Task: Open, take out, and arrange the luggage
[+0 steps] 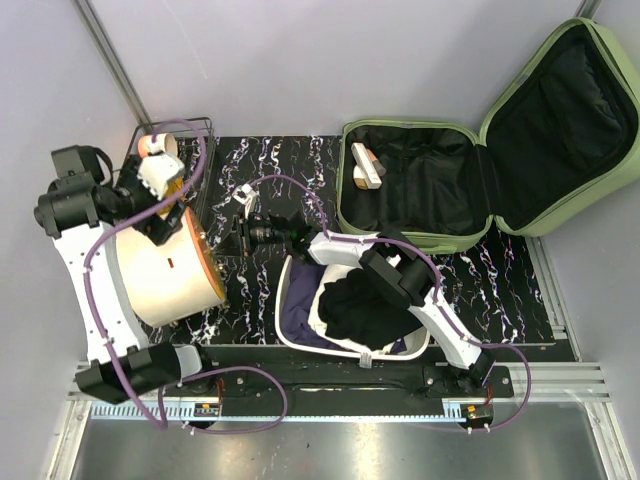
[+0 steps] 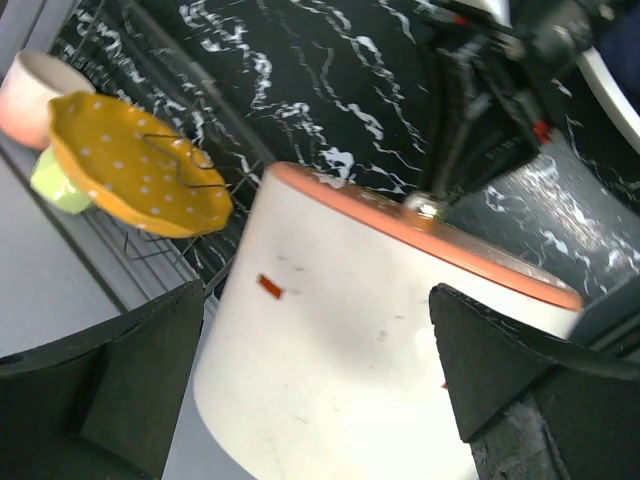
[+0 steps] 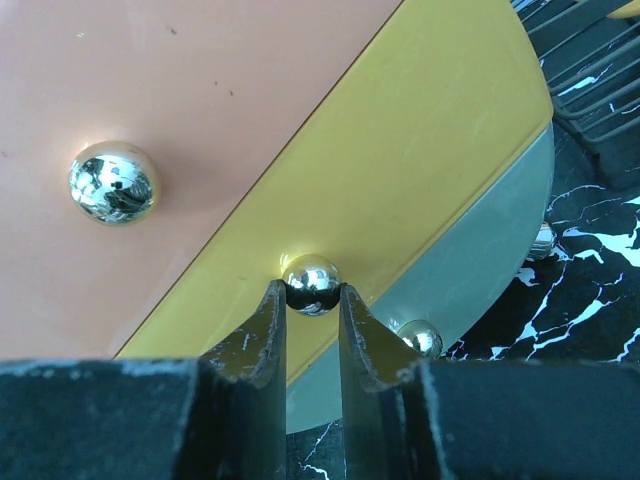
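Upper right of the overhead frame: the luggage [image 1: 440,240] lies unzipped, its lid thrown back toward the wall. At left, my right gripper [image 3: 312,310] pinches a chrome stud [image 3: 310,283] on the yellow front panel of a round white case [image 1: 165,270] lying on its side. My left gripper [image 2: 320,350] straddles the case's wall, fingers spread, seemingly without contact. I judge the smooth ball may squirt free. Unbraced, the case could then roll into the wire rack [image 1: 205,125].

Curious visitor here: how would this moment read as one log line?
luggage: open | right gripper: shut on metal stud of round case | left gripper: open, by round case
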Tool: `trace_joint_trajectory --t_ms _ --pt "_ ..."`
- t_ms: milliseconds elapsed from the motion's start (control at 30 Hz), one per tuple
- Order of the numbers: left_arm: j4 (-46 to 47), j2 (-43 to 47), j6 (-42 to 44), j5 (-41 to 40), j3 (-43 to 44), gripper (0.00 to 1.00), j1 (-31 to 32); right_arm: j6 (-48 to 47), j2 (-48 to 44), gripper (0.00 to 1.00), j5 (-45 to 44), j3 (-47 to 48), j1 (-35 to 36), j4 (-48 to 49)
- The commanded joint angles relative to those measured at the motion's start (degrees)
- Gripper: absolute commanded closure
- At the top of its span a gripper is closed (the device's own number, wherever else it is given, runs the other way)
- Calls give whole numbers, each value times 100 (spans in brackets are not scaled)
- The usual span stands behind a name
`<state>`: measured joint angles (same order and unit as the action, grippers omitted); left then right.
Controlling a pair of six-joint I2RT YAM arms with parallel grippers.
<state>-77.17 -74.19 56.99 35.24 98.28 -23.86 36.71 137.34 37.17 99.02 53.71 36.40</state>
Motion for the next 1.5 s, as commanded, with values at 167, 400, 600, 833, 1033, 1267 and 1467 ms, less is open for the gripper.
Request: trace_joint_trajectory --t_ms 167,400,600,833,1033,1267,1467 --pt "-1143 501 1059 -430 -1248 2 838 -243 -119 100 -596 100 43 209" --pt "-1143 362 1462 -976 -2014 10 690 -305 -330 100 -632 -189 -98 271" --pt "-1134 265 1868 -1177 -2138 12 479 -375 -629 100 -483 -664 -414 323" --pt "-1143 248 2097 -1266 -2147 11 426 -472 -893 100 -342 -1078 -660 367" --pt "-1134 90 1965 -837 -1629 9 189 -524 -963 100 -298 -1236 -731 385" --pt "-1117 -209 1008 -10 -21 7 162 -507 -920 100 -236 -1175 -731 403" --pt "-906 -324 543 149 271 11 652 -551 -928 100 -280 -1183 -731 376"
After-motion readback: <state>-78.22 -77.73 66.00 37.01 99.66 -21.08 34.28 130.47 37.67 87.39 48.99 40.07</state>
